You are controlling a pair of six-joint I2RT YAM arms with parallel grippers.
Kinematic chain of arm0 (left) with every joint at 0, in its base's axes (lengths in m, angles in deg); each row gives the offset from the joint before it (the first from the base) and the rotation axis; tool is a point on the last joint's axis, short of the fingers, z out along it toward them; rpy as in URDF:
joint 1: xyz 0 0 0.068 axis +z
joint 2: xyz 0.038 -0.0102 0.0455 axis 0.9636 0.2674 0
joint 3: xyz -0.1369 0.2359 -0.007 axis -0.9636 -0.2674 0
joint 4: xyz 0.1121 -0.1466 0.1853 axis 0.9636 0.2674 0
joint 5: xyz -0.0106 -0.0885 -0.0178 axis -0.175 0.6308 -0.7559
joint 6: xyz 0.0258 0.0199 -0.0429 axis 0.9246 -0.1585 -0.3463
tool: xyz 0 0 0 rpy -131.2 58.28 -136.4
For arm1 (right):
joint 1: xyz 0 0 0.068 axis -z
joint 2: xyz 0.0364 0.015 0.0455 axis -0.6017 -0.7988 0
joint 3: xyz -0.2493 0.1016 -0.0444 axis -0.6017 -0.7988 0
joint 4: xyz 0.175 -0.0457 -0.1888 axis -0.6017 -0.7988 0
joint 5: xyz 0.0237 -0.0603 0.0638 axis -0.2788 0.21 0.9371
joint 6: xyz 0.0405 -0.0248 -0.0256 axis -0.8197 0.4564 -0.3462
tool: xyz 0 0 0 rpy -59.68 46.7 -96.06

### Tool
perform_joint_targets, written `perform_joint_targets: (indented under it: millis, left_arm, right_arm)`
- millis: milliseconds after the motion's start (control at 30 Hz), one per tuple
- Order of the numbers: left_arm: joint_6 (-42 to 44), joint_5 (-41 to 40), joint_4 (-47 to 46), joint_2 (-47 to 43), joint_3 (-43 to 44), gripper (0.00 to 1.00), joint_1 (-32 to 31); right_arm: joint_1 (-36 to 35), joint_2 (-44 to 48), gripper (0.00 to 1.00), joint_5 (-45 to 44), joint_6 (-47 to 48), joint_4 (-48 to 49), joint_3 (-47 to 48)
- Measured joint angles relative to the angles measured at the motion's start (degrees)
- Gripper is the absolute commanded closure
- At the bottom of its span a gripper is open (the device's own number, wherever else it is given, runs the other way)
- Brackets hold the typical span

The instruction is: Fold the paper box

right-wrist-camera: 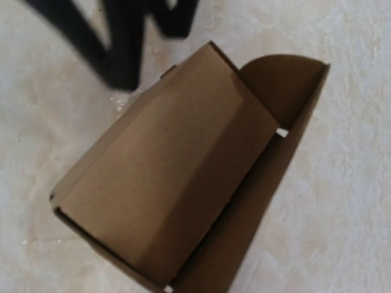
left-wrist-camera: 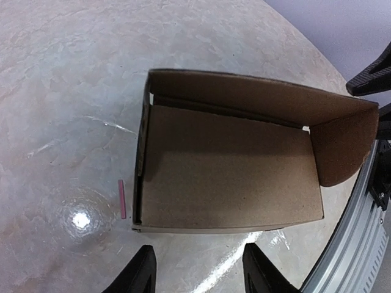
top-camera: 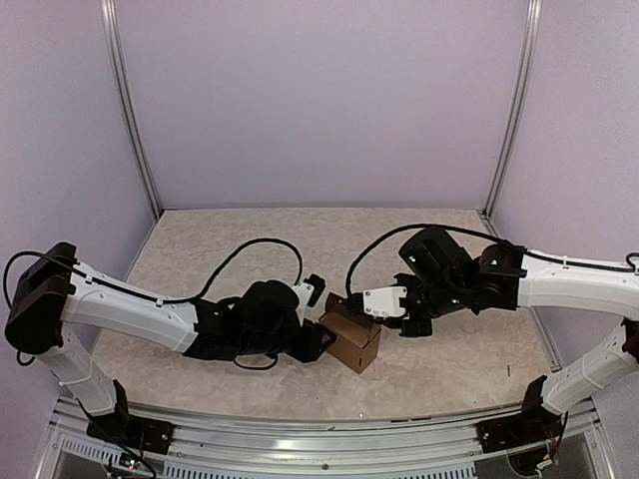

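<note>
The paper box is a small brown cardboard box standing on the table between the two arms. In the left wrist view the box has one long flap raised and a rounded tab curling at its right end. My left gripper is open just short of the box's near edge and touches nothing; in the top view it is at the box's left side. My right gripper is at the box's upper right corner. Its fingers do not show in the right wrist view, where the box fills the frame.
A small pink strip lies on the marbled table left of the box. The aluminium rail runs along the near edge and shows close to the box. Walls and frame posts enclose the back and sides.
</note>
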Motion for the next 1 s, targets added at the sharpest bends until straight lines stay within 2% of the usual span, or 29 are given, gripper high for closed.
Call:
perform_joint_targets:
  millis: [233, 400, 633, 733, 833, 1000]
  left_arm:
    - [-0.4, 2.5, -4.2, 3.9, 0.0, 0.67, -0.3]
    - [-0.4, 3.3, -6.0, 4.9, 0.0, 0.70, -0.3]
    - [1.2, 1.8, -2.4, 2.5, -0.2, 0.53, -0.6]
    - [7.3, 1.5, 0.2, -4.2, -2.1, 0.48, -1.0]
    - [17.9, 1.8, 0.1, -12.0, -3.1, 0.44, -1.7]
    - [36.8, 3.3, -3.8, -15.9, -2.5, 0.42, -1.4]
  right_arm:
    - [-1.1, -1.2, 0.79, -2.2, -0.5, 0.1, 0.4]
    - [-2.0, -2.2, 0.80, -4.0, -0.6, 0.5, 0.4]
    - [-2.1, -2.2, 0.78, -5.0, -0.7, 0.7, 0.4]
    - [-1.9, -1.4, 0.77, -4.7, -0.7, 0.7, 0.4]
    - [-1.3, -0.3, 0.77, -3.4, -0.7, 0.7, 0.4]
    - [0.0, 0.7, 0.77, -0.9, -0.7, 0.9, 0.2]
